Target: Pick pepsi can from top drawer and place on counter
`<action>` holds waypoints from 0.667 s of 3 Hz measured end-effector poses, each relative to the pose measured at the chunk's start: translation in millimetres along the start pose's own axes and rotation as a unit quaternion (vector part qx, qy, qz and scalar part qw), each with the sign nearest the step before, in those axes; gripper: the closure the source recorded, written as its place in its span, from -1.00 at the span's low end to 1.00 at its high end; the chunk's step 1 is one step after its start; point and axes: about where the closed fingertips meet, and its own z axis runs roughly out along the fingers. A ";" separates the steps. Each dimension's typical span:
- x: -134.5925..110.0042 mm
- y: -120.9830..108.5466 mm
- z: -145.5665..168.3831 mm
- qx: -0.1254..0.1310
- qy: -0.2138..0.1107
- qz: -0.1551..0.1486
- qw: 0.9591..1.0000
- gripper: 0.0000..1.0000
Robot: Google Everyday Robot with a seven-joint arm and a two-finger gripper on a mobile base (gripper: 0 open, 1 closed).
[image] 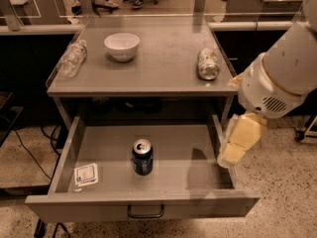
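The pepsi can (142, 157) stands upright in the middle of the open top drawer (174, 144), dark blue with a silver top. The drawer is pulled fully out, its bar handle (145, 212) at the front centre. The counter (163, 63) is the grey tabletop above it. My gripper (234, 152) is the pale yellow end of the white arm (277, 78). It hangs over the drawer's right wall, to the right of the can and apart from it. It holds nothing that I can see.
On the counter are a white bowl (122, 45) at the back left, a clear plastic bottle (72, 58) lying at the left edge, and a silver can (208, 63) lying at the right. A small white packet (85, 174) lies in the drawer's front left corner.
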 end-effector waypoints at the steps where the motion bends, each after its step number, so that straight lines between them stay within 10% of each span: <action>1: -4.1 1.1 42.0 -0.003 0.004 -0.004 1.000 -1.00; 2: -11.7 -12.0 97.0 0.021 0.004 -0.005 1.000 -1.00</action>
